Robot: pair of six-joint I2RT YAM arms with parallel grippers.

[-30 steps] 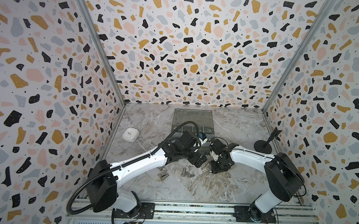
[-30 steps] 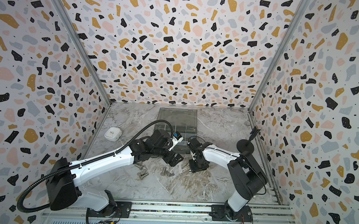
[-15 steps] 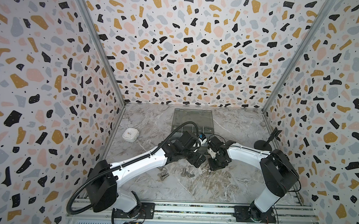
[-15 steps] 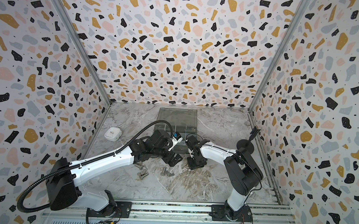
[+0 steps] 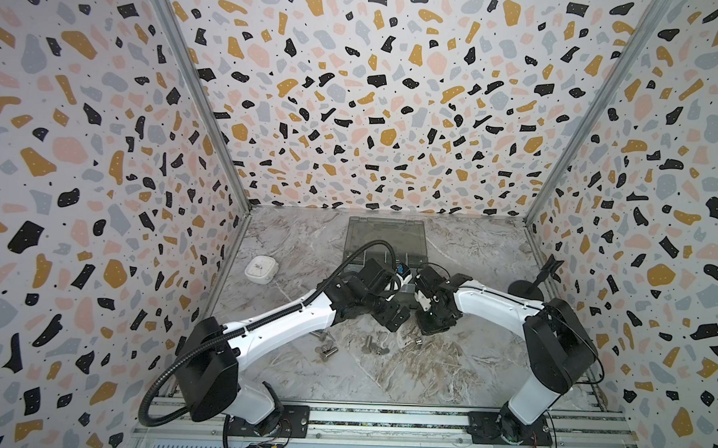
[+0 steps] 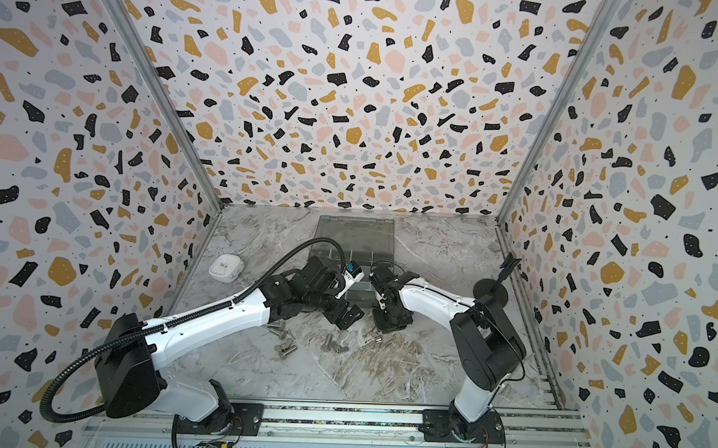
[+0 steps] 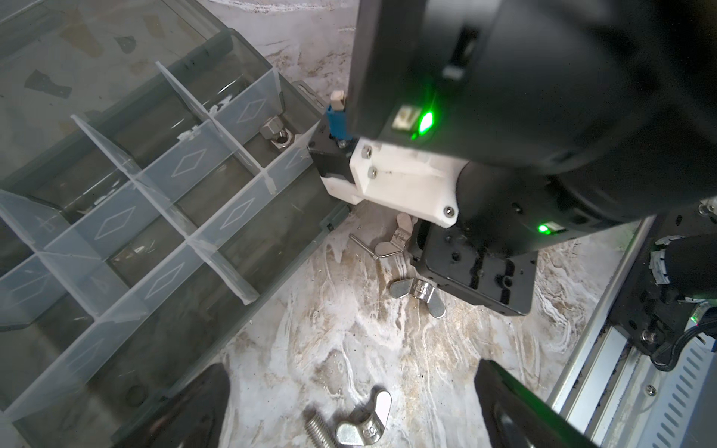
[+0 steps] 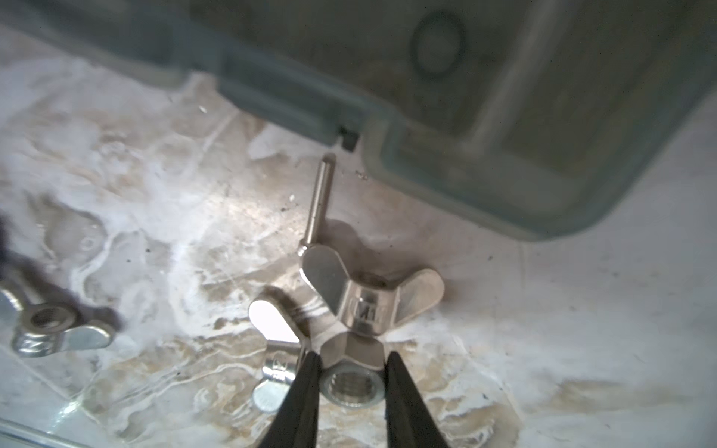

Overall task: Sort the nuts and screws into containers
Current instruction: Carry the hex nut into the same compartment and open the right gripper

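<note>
In the right wrist view my right gripper (image 8: 351, 357) is shut on a hexagonal silver nut (image 8: 351, 382) that lies low over the marble table. Two winged nuts (image 8: 372, 294) touch it, and a thin pin (image 8: 320, 198) lies beyond them. My left gripper (image 7: 349, 388) stands wide open over a winged nut (image 7: 364, 422) and a threaded screw (image 7: 320, 430). The grey organiser box (image 5: 386, 238) lies open behind both grippers. Its containers (image 7: 186, 166) are mostly bare, and one corner compartment holds a nut (image 7: 277, 134). In both top views the left gripper (image 5: 392, 318) and the right gripper (image 5: 430, 326) stand close together.
Several loose screws and nuts (image 5: 327, 350) lie on the table in front of the grippers. A white rounded case (image 5: 261, 268) sits at the left. A black stand (image 5: 529, 286) is by the right wall. The metal rail (image 5: 382, 419) runs along the front edge.
The right gripper has shifted slightly left towards the box front, and its jaws have closed in on the nut. The left arm has moved slightly towards the box.
</note>
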